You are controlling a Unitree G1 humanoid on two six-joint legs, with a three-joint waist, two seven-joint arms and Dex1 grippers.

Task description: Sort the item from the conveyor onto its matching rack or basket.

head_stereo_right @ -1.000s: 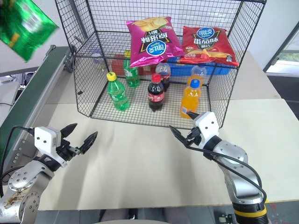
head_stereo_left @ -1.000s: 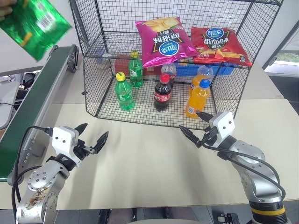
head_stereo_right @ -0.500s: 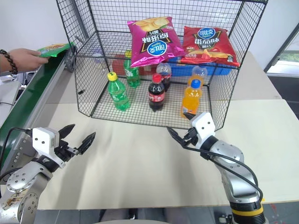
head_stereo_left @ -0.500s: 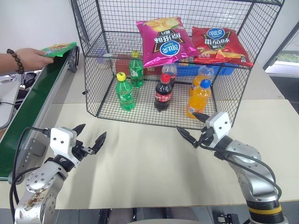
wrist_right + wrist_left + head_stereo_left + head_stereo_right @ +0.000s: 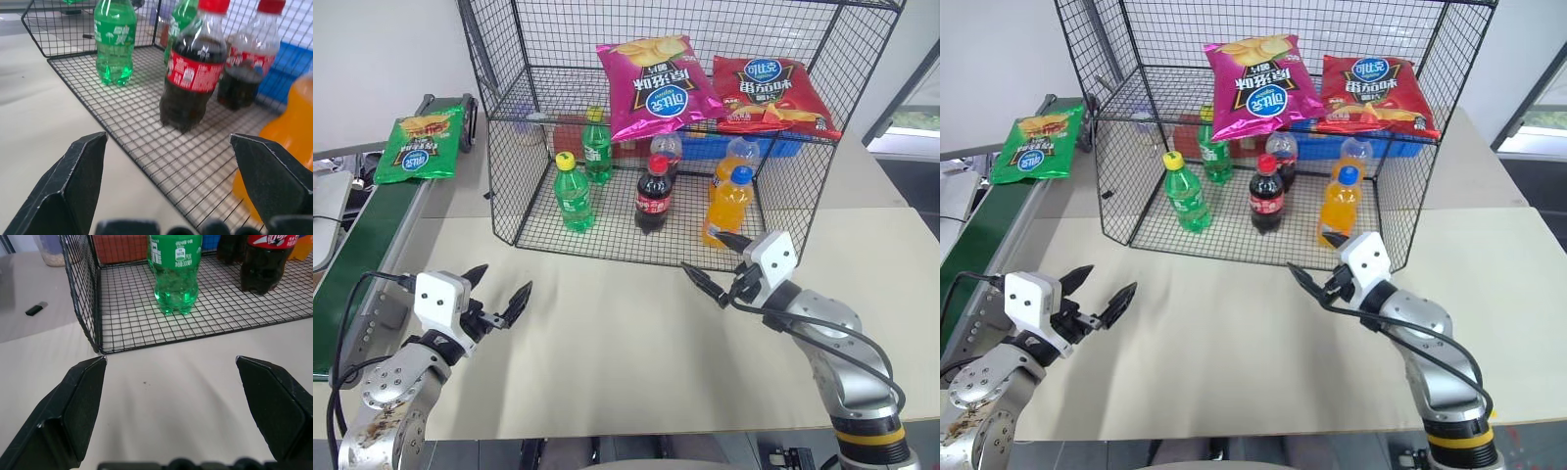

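Observation:
The item, a shiny green crisp bag (image 5: 419, 147) with a round blue logo, lies flat on the far end of the dark green conveyor (image 5: 367, 240) at the left. To its right stands the black wire rack (image 5: 506, 176), with an upper shelf and a lower floor. My left gripper (image 5: 504, 281) hovers open over the beige table near the conveyor's front part, far short of the bag. On the right, my right gripper (image 5: 703, 253) is open just before the rack's front edge. Nothing sits between either pair of fingers.
A magenta bag (image 5: 656, 83) and a red bag (image 5: 773, 93) lie on the rack's upper shelf. Green bottles (image 5: 573, 191), a cola bottle (image 5: 653, 194) and an orange bottle (image 5: 729, 206) stand on the lower floor. A blue crate (image 5: 749, 149) sits behind them.
A person's hand brought the green bag down onto the conveyor's far end, let it go and withdrew. Both grippers stayed about where they were.

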